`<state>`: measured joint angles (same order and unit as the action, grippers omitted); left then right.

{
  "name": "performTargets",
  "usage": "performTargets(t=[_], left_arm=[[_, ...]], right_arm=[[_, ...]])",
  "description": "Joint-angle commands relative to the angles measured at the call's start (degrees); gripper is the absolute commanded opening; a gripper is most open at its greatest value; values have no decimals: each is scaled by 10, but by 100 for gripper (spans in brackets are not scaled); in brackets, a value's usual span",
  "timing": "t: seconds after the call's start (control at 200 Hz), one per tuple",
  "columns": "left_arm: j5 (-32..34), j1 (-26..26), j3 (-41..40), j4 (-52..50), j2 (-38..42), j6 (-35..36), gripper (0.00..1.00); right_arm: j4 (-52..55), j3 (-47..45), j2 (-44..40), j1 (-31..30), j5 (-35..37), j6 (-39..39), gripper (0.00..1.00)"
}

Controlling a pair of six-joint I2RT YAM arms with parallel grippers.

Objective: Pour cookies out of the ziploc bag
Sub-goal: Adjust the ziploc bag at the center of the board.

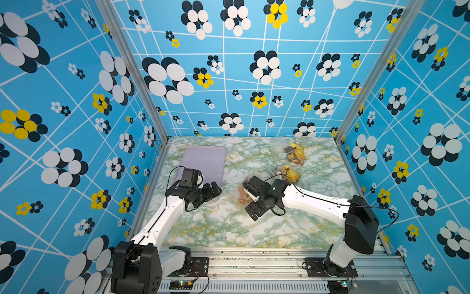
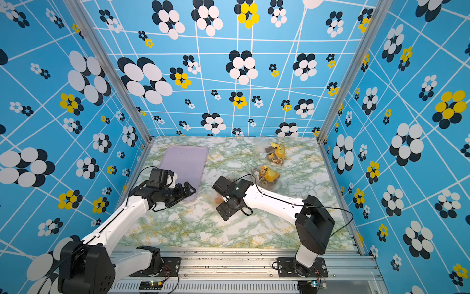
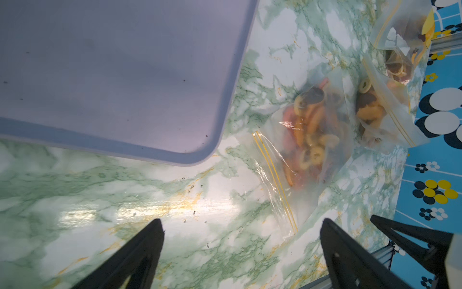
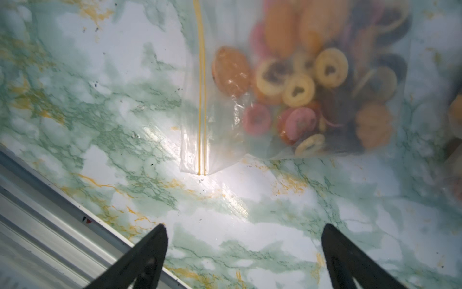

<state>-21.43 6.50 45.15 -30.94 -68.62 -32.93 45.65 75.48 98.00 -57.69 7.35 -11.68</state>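
Right gripper (image 4: 245,226): its fingers are standing wide apart over bare table (image 4: 250,250), with nothing between them.
Left gripper (image 3: 241,220): it is also gaping wide and holding nothing; in a top view (image 1: 215,191) it is hanging over the near corner of the tray (image 1: 203,157).
Ziploc bag (image 4: 195,100): it is lying flat on the table just ahead of the right gripper's fingertips, apart from them. One corner is pointing back towards the gap between the fingers. From the left gripper it (image 3: 275,175) is lying ahead and off to the side facing the right arm.
Zip strip (image 4: 202,100): two thin yellow lines are running along one side of the bag, leading away from the right gripper; whether they are pressed together cannot be told.
Cookies (image 4: 300,90): orange, pink, dark and pale ring-shaped ones are sitting heaped inside the bag, to one side of the zip strip, ahead of the right gripper's fingertips. None are lying loose on the table.
Tray, by the left gripper (image 3: 100,75): its rounded corner is lying just ahead of the fingertips, on the side away from the bag, with only dark specks on it.
Two other bags (image 1: 292,152) (image 1: 290,174): these are lying behind the right gripper beside its forearm. From the left gripper they are beyond the ziploc bag, and each is showing a yellow piece.
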Motion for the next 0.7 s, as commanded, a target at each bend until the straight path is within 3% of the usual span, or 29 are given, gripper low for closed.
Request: performTargets(t=[0.0, 0.165, 0.42, 0.695], left_arm=[[-26, -45, 13, -36, -8, 11, 100], [-77, -99, 3, -26, -12, 10, 100], [-96, -109, 5, -11, -22, 8, 99], [-103, -117, 9, -4, -34, 6, 99]], right_arm=[[-3, 44, 46, -17, 27, 29, 83], [-14, 79, 89, -23, -6, 17, 70], [-17, 119, 142, -23, -54, 10, 51], [-15, 129, 177, -23, -65, -4, 48]])
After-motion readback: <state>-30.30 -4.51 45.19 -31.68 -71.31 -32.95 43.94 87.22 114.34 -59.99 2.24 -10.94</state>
